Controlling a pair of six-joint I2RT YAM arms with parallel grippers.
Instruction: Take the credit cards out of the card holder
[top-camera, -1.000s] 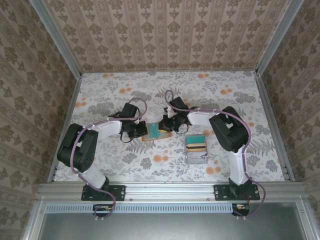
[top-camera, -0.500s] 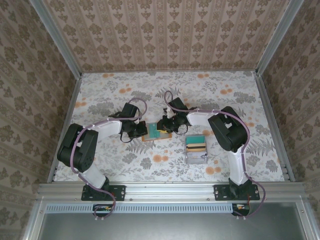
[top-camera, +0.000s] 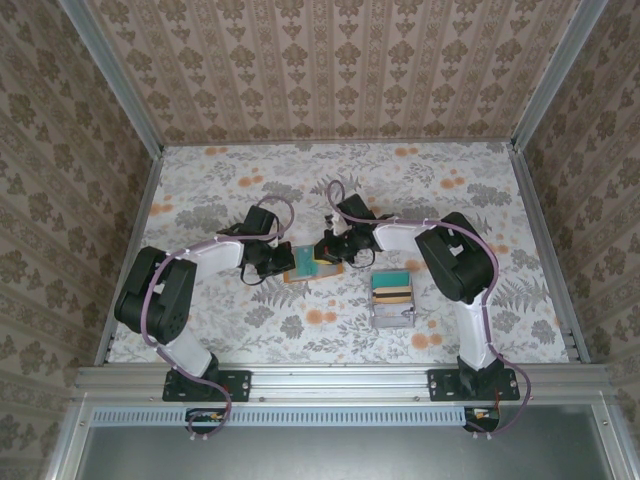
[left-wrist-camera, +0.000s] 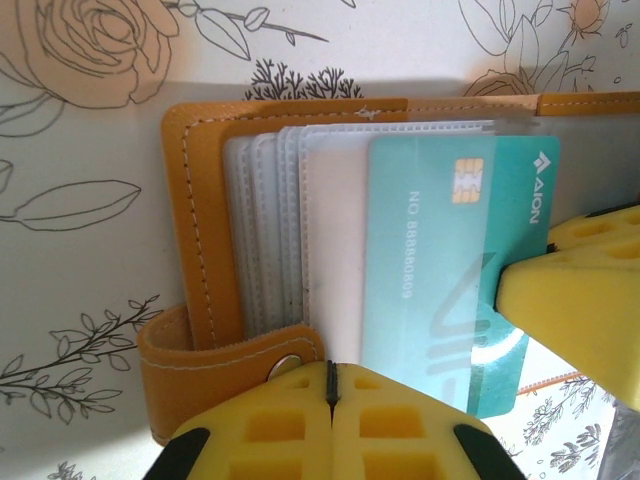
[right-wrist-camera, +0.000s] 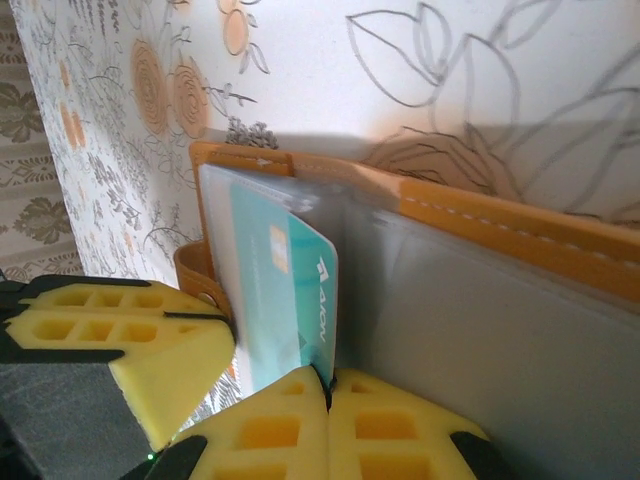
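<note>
In open orange card holder (left-wrist-camera: 190, 240): teal credit card (left-wrist-camera: 420, 290) marked AION, pinched by right pincer (right-wrist-camera: 328, 380); left pincer (left-wrist-camera: 330, 375) pressed together

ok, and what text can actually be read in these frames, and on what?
"AION", next to a diamond logo, on the teal card, left wrist view.
"NO 88886009" along the same card; the digits are soft, so not certain.
Large pale lettering lower on that card: partly covered, unreadable.
Right wrist view: the same brand word, readable.
card holder: no print seen.
Cards in the grey tray: too small to read.
</note>
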